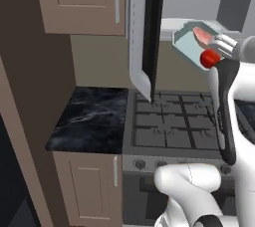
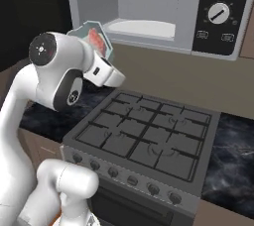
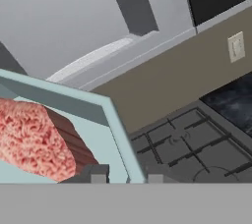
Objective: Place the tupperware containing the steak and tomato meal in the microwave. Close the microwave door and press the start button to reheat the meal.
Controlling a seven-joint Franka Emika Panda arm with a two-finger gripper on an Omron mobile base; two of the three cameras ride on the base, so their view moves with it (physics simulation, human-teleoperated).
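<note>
Above the stove (image 1: 172,121) | my gripper (image 3: 127,176) pinches the tupperware (image 3: 115,129) rim — lifted level with the microwave (image 2: 149,9) cavity for sliding in

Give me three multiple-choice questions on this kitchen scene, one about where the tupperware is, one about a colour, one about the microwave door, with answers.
1. Where is the tupperware?
A. on the stove
B. held up in front of the microwave opening
C. on the counter

2. What colour is the tomato?
A. green
B. yellow
C. red

3. How does the microwave door stand?
A. open
B. shut
C. off its hinges

Answers:
1 B, the hand grips its rim in the air, above the stove and level with the cavity.
2 C, it is a glossy red ball beside the steak.
3 A, the door swings out and the light cavity shows.
</note>
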